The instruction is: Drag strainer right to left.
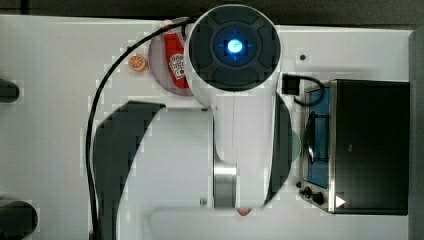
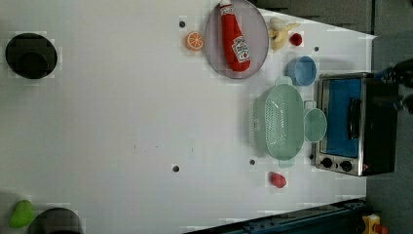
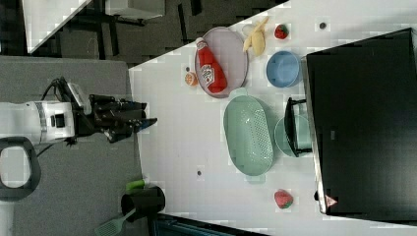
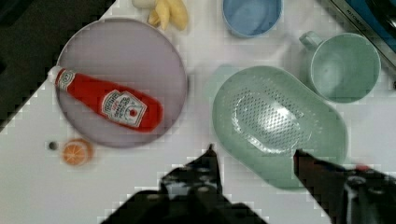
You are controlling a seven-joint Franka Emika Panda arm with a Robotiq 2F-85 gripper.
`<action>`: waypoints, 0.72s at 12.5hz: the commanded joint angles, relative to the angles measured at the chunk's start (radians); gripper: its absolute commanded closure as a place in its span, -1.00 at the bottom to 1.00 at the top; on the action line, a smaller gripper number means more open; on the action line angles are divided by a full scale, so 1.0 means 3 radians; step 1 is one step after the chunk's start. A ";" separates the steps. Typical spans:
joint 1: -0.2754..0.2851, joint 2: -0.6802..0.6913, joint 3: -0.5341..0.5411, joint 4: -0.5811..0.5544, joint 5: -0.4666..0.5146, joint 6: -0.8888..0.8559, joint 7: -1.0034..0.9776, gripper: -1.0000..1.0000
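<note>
A robot lab: white table (image 2: 122,122) with toy food and toaster oven (image 2: 355,124).

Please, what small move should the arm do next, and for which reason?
Probably lower the open hand onto the near rim of the strainer. The fingers stand apart and hold nothing, and in the right view the hand is well away from the table. The strainer sits untouched beside the mug.

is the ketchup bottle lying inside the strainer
No, in the left view the ketchup bottle lies on the round grey plate, and the strainer beside it holds nothing.
</note>
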 commanded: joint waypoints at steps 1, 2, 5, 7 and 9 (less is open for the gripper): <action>-0.0132 -0.1276 -0.0116 -0.0442 -0.0029 -0.0771 0.0081 -0.59; -0.0129 -0.1275 -0.0114 -0.0453 -0.0029 -0.0772 0.0081 -0.81; -0.0127 -0.1268 -0.0107 -0.0638 -0.0028 -0.0760 0.0082 -1.00; -0.0127 -0.1248 -0.0085 -0.0889 -0.0028 -0.0675 0.0090 -1.00; -0.0127 -0.1204 -0.0070 -0.1189 -0.0028 -0.0343 0.0097 -1.00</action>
